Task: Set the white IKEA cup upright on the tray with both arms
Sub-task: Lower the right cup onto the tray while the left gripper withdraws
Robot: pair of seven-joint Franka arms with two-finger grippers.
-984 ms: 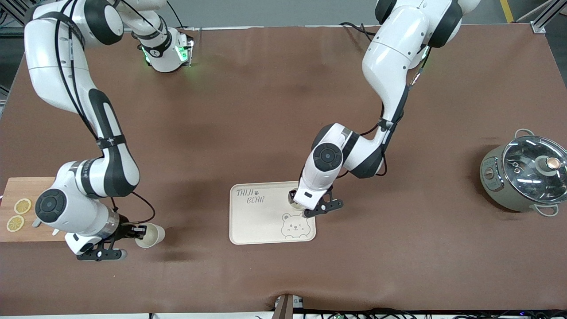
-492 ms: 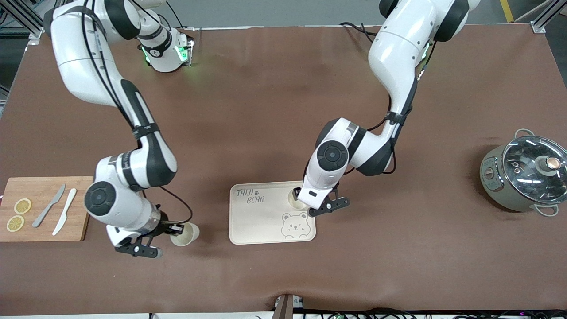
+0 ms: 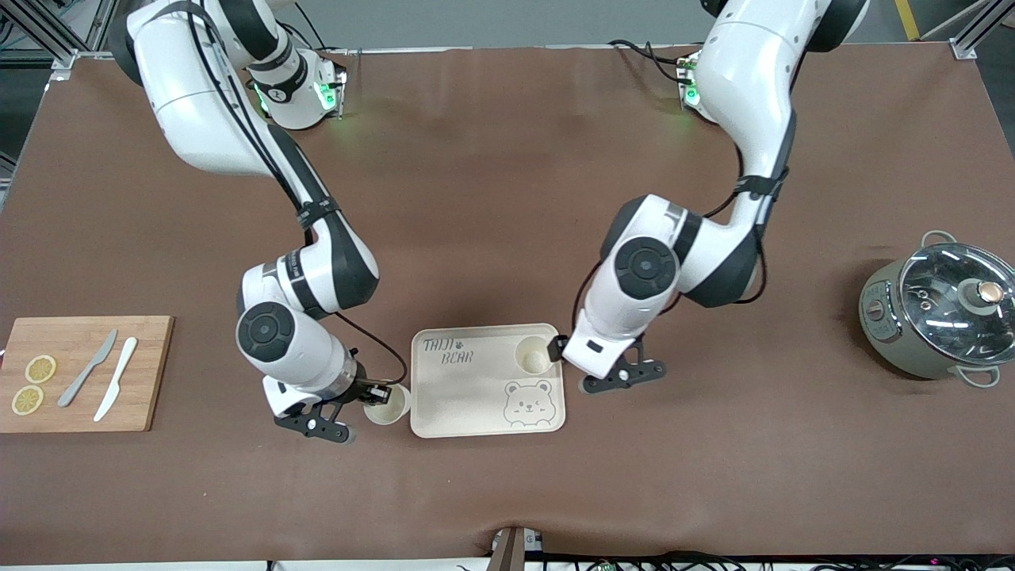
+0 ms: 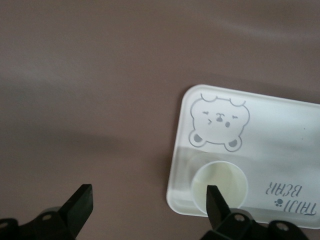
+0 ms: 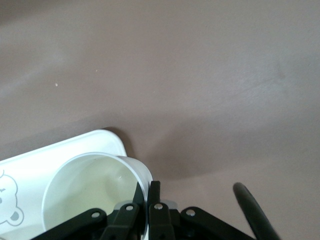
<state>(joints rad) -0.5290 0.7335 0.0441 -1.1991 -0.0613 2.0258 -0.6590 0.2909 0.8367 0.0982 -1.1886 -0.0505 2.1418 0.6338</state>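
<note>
A cream tray with a bear drawing lies at the table's middle. One white cup stands upright on the tray's corner toward the left arm's end. My left gripper is open and empty just off that corner; the left wrist view shows its gripper over bare table, with the tray and the cup beside one finger. My right gripper is shut on the rim of a second white cup, held upright at the tray's edge toward the right arm's end. The right wrist view shows that gripper, cup and tray.
A bamboo cutting board with two lemon slices, a grey knife and a white knife lies at the right arm's end. A lidded pot stands at the left arm's end.
My right arm has carried its cup from beside the cutting board to the tray's edge. My left gripper has let go of the cup on the tray and drawn away toward the left arm's end.
</note>
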